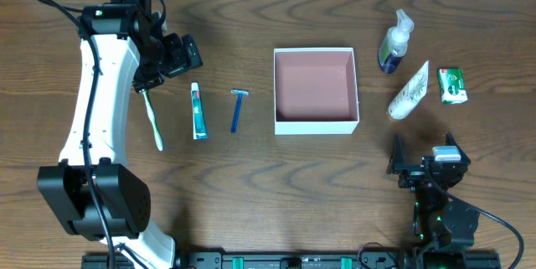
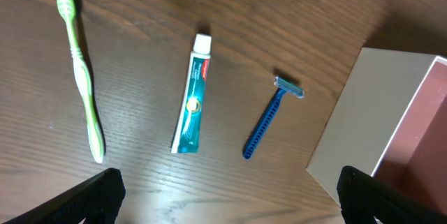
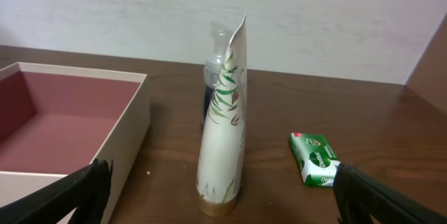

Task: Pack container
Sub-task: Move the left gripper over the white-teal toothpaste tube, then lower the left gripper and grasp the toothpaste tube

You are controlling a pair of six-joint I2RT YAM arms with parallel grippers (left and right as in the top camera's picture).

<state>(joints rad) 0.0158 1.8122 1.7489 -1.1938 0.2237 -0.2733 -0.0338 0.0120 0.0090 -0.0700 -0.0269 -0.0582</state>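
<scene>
Risks from here:
- The white tube [image 3: 222,119] stands upright on its cap near the right edge of the bench, with the pump bottle [image 1: 394,44] right behind it. I can't tell from the wrist view if they touch. A glancing finger likely tips it into the bottle or onto the green soap [image 1: 452,85] beside it.
- The toothbrush [image 1: 153,118], toothpaste [image 1: 198,111] and razor [image 1: 238,111] lie flat toward the left edge. They're thin, so a pinch probably scrapes the bench or skids them away.
- The container [image 1: 314,85] sits mid-bench, lidless, nothing in it. It looks light, so a bump on a wall would shove it. The long toothbrush may hang up on the rim if it drops in skewed.

Hands:
- The left hand [image 1: 167,61] is spread wide, holding nothing and touching nothing. It hovers by the brush-head end of the toothbrush.
- The right hand [image 1: 425,150] is also spread wide and holds nothing. It's well above the bench by the near edge, facing the tube, clear of it.
</scene>
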